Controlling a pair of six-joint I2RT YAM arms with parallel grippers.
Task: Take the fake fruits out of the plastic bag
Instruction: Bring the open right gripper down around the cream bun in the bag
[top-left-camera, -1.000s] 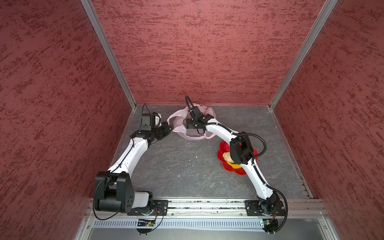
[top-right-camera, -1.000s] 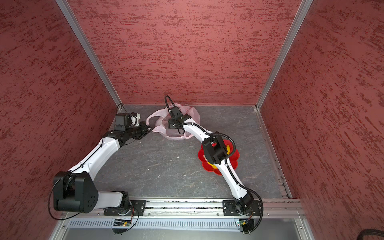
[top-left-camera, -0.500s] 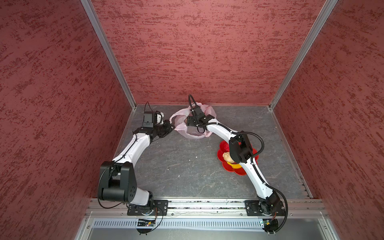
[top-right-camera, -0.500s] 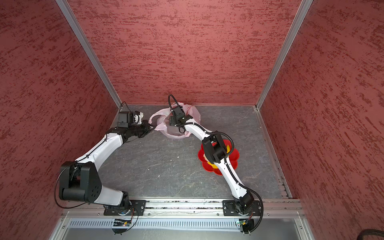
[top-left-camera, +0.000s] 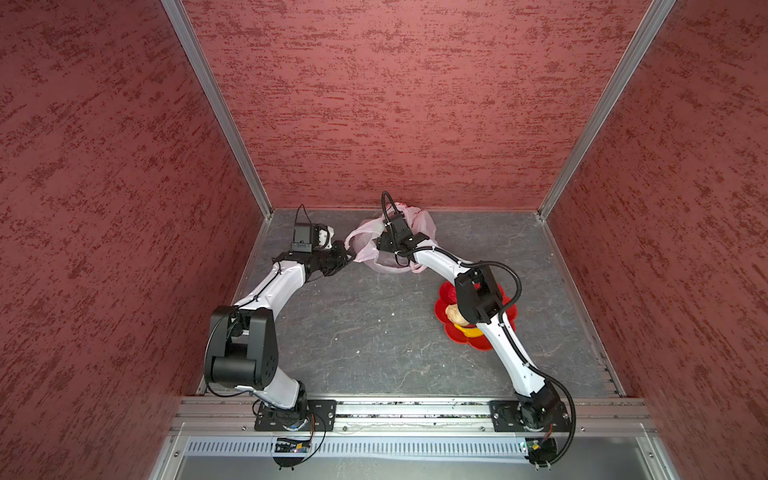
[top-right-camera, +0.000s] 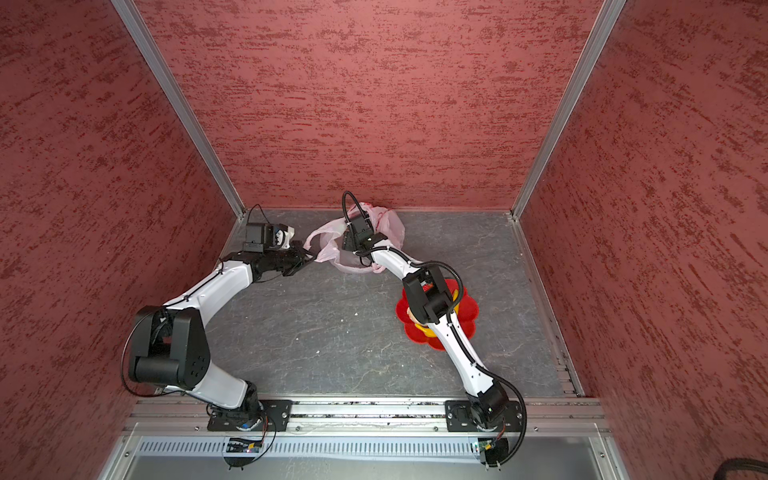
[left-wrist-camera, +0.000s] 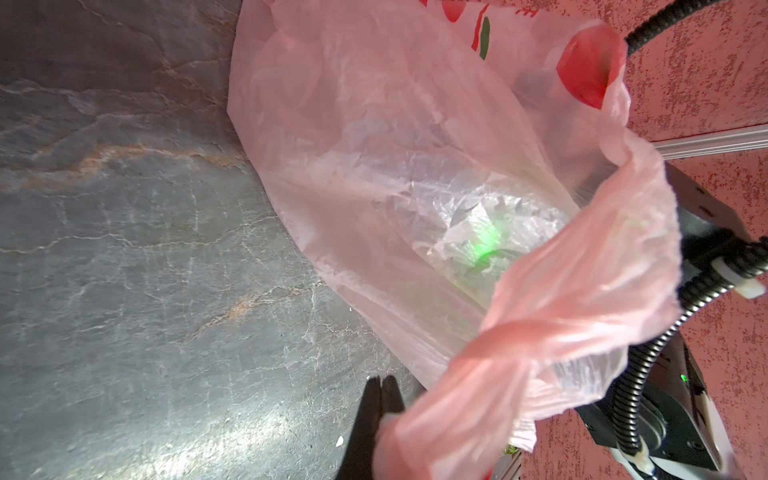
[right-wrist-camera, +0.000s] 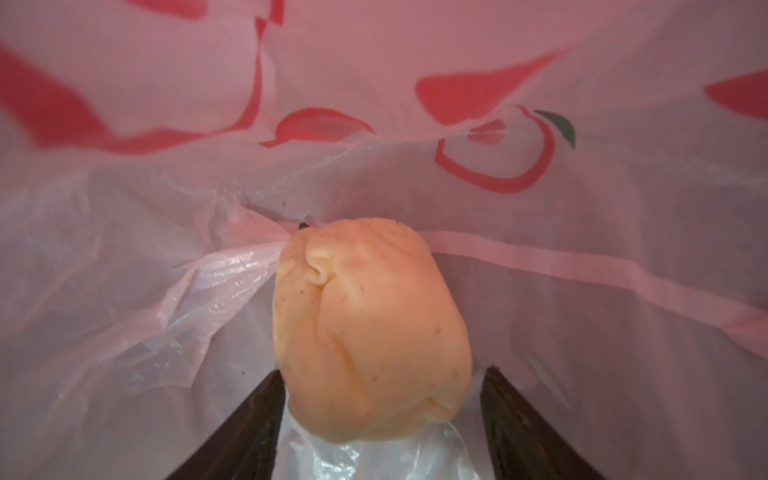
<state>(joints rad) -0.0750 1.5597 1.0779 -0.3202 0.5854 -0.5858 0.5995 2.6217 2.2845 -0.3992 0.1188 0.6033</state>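
Left gripper (left-wrist-camera: 380, 382) stays pinched on the crinkled pink plastic bag (left-wrist-camera: 395, 145) by its handle. Right gripper (right-wrist-camera: 384, 372), edged deeper inside, gapes around a lumpy beige plastic fruit (right-wrist-camera: 370, 324), ready to grasp.

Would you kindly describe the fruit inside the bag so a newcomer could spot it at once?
At the back of the grey stone-patterned table sits a translucent pale pink plastic bag. Inside it, between the right gripper's open black fingers, lies a lumpy orange-beige ball with a dimpled top. Unlike the fruits on the red flower-shaped dish, pink film surrounds it.
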